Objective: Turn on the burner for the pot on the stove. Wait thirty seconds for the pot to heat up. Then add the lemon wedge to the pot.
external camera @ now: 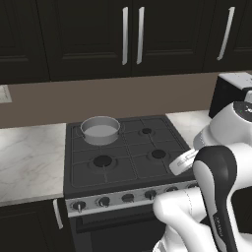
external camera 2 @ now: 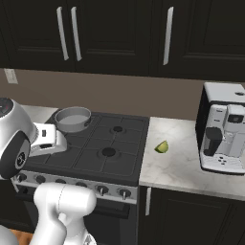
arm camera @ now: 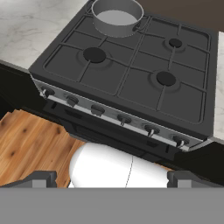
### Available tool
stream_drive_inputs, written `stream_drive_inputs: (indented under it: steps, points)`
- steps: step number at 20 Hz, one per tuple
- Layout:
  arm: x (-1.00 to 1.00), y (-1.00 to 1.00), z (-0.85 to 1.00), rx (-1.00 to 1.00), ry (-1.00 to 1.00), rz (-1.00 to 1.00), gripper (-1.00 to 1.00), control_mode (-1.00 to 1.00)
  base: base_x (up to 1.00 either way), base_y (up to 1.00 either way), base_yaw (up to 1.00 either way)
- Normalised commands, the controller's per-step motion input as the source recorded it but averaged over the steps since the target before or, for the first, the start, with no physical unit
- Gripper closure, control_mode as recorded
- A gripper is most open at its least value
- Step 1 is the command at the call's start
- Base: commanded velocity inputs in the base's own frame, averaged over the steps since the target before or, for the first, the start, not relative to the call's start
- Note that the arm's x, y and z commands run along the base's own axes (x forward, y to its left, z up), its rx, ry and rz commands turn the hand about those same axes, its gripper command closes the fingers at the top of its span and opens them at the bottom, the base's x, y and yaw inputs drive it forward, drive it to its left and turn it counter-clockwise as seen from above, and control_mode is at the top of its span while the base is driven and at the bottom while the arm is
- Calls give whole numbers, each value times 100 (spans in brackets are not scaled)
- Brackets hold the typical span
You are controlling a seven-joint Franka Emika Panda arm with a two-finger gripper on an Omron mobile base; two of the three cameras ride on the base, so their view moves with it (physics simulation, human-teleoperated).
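The pot (external camera: pixel 100 130) sits on the stove (external camera: pixel 147 170) over the rear-left burner, at about eleven o'clock on the grates as seen from the front, its pale inside bare. Along the silver front strip runs a row of dark knobs (arm camera: pixel 97 110), none of them touched. The lemon wedge (external camera 2: pixel 162 147) lies on the marble counter (external camera 2: pixel 191 167) just beside the stove's right edge, at about three o'clock from the grates, with a coffee machine (external camera 2: pixel 222 134) further right. The gripper (arm camera: pixel 111 178) hangs in front of the stove, above the knob strip, its jaws spread wide and holding nothing. By my reading the first step is barely begun: the next move calls for descending to the knob that governs the pot's burner and turning it.
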Motion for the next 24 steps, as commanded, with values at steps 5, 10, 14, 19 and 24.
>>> stream_drive_inputs:
  steps: [5,10,14,19,24]
  points:
    - [0,0,0,0,0,0,-100,-100,0,0,0]
    - [0,0,0,0,0,0,-100,-100,0,0,0]
    - [0,0,0,0,0,0,-100,-100,0,0,0]
    - [0,0,0,0,0,0,-100,-100,0,0,0]
    - [0,0,0,0,0,0,-100,-100,0,0,0]
